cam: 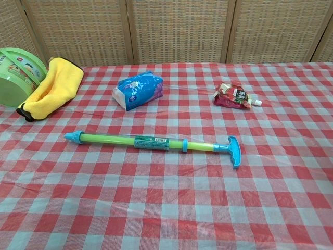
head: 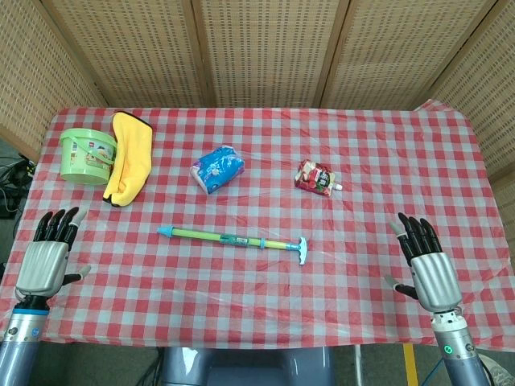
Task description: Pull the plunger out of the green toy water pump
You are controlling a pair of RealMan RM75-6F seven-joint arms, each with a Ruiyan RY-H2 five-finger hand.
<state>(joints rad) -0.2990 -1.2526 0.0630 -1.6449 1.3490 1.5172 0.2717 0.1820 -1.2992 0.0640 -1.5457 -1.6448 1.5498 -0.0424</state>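
Fingers (head: 58, 223) of the left hand (head: 44, 261), lower left of the head view: extended and slightly apart, holding nothing, hovering near the table edge. Fingers (head: 417, 235) of the right hand (head: 428, 269), lower right: likewise extended and apart, holding nothing. Neither hand shows in the chest view.

Item: green toy water pump (head: 229, 238), lying flat at the centre of the frame on the red-and-white checked tablecloth (head: 257, 305), well apart from both hands and roughly between them. Nothing touches it.

Description: slim yellow-green barrel with a printed label band at mid-length; blue nozzle tip (cam: 73, 137) at the left end; blue collar (cam: 184, 145) toward the right; thin rod running on to a blue T-shaped plunger handle (cam: 232, 151) at the right end. The plunger appears largely seated (only a short run of rod shows past the collar).

Step in hand, judged: approach, not yet begun. Recommended handling: left hand wraps the barrel near the label to anchor it; right hand takes the T-handle, which lies on its side of the table. Pull should run straight along the barrel's axis, toward frame right, to avoid binding or bending the thin rod. A light plastic tube is likely to skid on the cloth if pulled unanchored.

Also present: green bucket (head: 87, 154), yellow cloth (head: 129, 157), blue packet (head: 217, 168), red pouch (head: 317, 177), all in the upper half.
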